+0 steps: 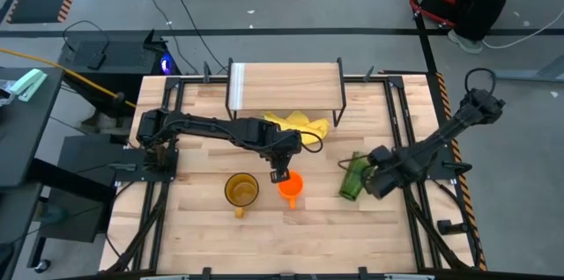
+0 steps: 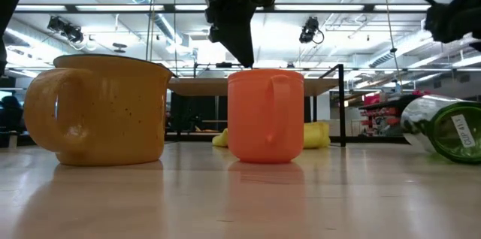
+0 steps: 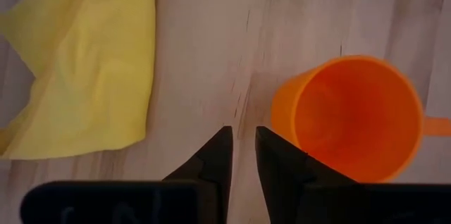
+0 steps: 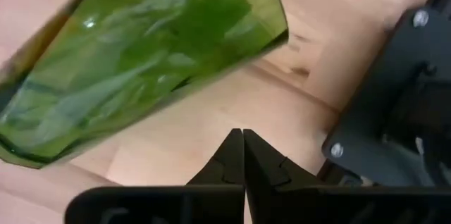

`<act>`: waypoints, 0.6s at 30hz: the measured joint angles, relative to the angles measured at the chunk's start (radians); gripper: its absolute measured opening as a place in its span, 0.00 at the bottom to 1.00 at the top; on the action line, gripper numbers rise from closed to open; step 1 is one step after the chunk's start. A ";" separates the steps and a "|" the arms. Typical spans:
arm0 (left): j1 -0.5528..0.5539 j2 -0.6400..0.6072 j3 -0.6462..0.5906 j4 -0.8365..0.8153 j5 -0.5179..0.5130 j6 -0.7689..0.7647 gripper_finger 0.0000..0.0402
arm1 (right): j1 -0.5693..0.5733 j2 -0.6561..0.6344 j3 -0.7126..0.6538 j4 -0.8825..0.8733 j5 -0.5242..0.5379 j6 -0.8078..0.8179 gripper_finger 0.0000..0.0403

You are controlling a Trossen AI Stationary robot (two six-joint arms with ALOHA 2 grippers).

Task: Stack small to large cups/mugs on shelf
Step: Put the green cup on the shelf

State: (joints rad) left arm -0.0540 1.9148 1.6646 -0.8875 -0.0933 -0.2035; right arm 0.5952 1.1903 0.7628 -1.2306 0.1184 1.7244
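The small orange mug (image 1: 291, 187) stands upright at mid-table, with the wider amber mug (image 1: 241, 190) upright to its left. The green tumbler (image 1: 353, 177) lies on its side to the right. The shelf (image 1: 285, 86) stands at the far edge. My left gripper (image 3: 243, 146) hovers just over the orange mug's (image 3: 349, 118) far-left rim. Its fingers are a little apart with nothing between them. My right gripper (image 4: 243, 143) is shut and points down at bare table beside the tumbler (image 4: 141, 62).
A crumpled yellow cloth (image 1: 298, 123) lies in front of the shelf, just beyond my left gripper. Black metal rails (image 1: 401, 130) run along the table's left and right sides. A black bracket (image 4: 394, 111) sits close to my right gripper. Bare wood lies toward the near edge.
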 joint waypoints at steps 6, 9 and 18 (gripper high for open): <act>0.000 0.000 0.000 0.024 0.000 -0.002 0.16 | -0.007 0.090 0.000 0.000 0.001 0.028 0.00; 0.000 0.000 0.000 0.042 0.000 -0.002 0.17 | -0.051 0.127 0.000 0.006 0.003 -0.016 0.01; 0.000 0.000 0.001 0.043 0.000 0.006 0.17 | -0.168 0.137 0.000 0.005 0.038 -0.130 0.01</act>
State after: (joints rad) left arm -0.0544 1.9148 1.6653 -0.8440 -0.0929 -0.1978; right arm 0.4272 1.3269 0.7628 -1.2258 0.1566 1.5942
